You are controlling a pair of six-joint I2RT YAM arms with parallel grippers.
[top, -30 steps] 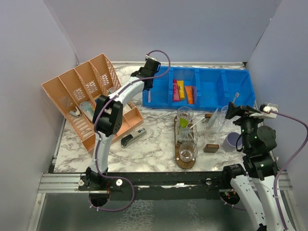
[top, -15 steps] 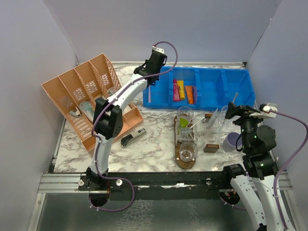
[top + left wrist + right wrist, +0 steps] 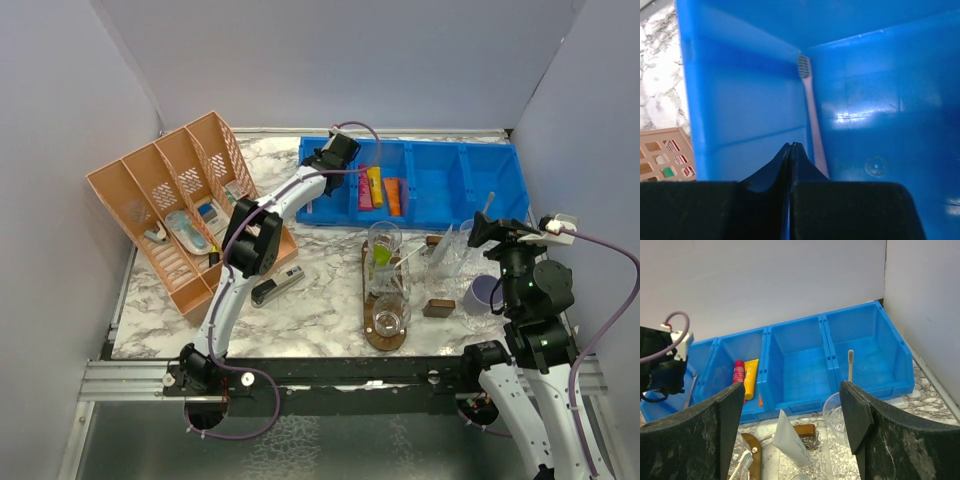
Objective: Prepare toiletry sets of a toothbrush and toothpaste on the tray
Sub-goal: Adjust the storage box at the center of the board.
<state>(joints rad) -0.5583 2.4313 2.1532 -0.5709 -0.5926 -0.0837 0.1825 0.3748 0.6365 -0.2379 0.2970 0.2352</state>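
Note:
The dark brown tray (image 3: 377, 338) lies right of centre and bears clear tumblers. The far tumbler (image 3: 383, 243) holds a lime green tube and a pale toothbrush; the near tumbler (image 3: 390, 316) looks empty. My left gripper (image 3: 325, 165) is shut and empty, low inside the blue bin's leftmost compartment. In the left wrist view its tips (image 3: 791, 146) point at a pink toothbrush (image 3: 812, 120) leaning in the corner. My right gripper (image 3: 488, 232) is open above a tumbler (image 3: 836, 412) off the tray that holds a toothbrush (image 3: 850, 365). A white tube (image 3: 790, 440) leans beside it.
The blue bin (image 3: 470, 200) holds red (image 3: 365, 188), yellow (image 3: 376, 184) and orange (image 3: 394, 197) tubes. An orange divided basket (image 3: 150, 215) stands at the left. A stapler (image 3: 277, 287) lies near it. A purple cup (image 3: 483, 293) and brown blocks (image 3: 438, 308) sit at the right.
My left arm has swung right and down from above the bin's left edge into its leftmost compartment. The right arm has not moved.

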